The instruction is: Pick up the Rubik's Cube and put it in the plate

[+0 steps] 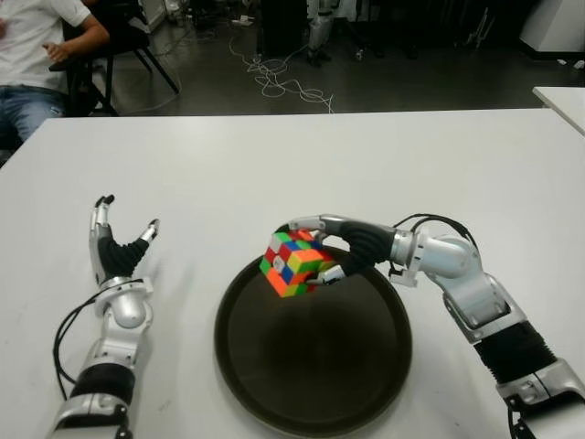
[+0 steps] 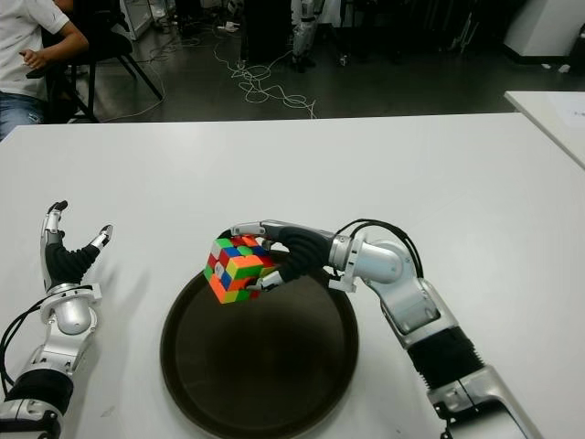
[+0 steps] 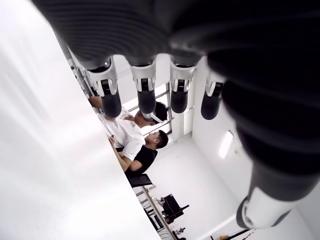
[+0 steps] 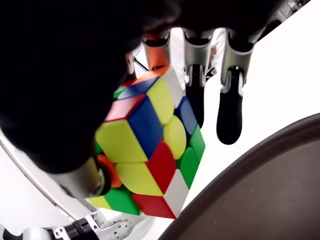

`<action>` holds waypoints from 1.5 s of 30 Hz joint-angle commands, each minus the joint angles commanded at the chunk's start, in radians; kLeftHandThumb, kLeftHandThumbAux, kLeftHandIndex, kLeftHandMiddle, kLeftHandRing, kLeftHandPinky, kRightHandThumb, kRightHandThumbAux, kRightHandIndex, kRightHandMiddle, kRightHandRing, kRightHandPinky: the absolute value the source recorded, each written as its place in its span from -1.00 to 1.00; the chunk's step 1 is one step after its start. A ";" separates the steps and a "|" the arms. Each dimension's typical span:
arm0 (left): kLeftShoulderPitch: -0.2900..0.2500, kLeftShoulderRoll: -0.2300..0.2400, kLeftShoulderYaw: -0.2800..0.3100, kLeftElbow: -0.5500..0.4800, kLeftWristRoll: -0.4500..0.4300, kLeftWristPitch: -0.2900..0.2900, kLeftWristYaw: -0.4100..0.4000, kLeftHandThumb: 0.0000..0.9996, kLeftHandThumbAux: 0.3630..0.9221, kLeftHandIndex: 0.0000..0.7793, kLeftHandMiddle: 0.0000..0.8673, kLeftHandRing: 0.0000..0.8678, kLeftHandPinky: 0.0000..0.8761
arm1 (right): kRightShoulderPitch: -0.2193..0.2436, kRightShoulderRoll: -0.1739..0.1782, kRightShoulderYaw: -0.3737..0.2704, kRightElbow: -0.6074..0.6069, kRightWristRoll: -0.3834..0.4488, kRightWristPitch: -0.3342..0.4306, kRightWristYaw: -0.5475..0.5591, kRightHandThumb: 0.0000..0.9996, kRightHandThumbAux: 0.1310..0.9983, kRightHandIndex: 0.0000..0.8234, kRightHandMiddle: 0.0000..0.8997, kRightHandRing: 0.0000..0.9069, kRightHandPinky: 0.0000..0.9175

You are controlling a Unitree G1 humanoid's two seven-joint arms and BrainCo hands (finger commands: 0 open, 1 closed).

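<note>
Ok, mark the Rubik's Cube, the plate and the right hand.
Rubik's Cube [image 1: 292, 265], left eye view, front face.
plate [image 1: 311, 402], left eye view, bare near floor.
right hand [image 1: 343, 245], left eye view, hand's back.

white table [image 1: 302, 165] | seated person [image 1: 32, 55] far left (by chair [image 1: 137, 41]) | cables [image 1: 283, 82] on floor

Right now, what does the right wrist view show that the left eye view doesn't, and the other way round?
Only the right wrist view shows the close-up grip: the Rubik's Cube clamped between the thumb and fingers, with three fingers extended past it.

Only the left eye view shows the whole plate, the cube tilted above its far rim, the idle left hand open on the plate's left, the white table, and a seated person behind.

Both show the right hand holding the cube, not yet released, and the dark plate.
</note>
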 joint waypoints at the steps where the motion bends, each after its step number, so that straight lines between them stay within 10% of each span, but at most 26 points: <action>1: 0.000 0.001 0.000 0.000 0.001 0.000 0.000 -1.00 0.29 -0.97 -0.98 -1.00 -0.99 | 0.001 0.000 -0.001 -0.002 0.003 0.005 0.000 0.37 0.39 0.06 0.79 0.80 0.76; 30: -0.001 0.000 0.003 -0.003 -0.011 0.016 -0.008 -1.00 0.30 -0.98 -1.00 -1.00 -0.99 | 0.011 -0.036 -0.003 -0.040 -0.019 0.034 0.004 0.37 0.39 0.06 0.77 0.78 0.74; 45: -0.002 0.003 -0.001 -0.001 -0.002 0.012 0.000 -1.00 0.22 -0.99 -1.00 -1.00 -0.97 | 0.052 0.019 -0.038 -0.016 -0.062 -0.054 -0.163 0.35 0.40 0.02 0.45 0.55 0.57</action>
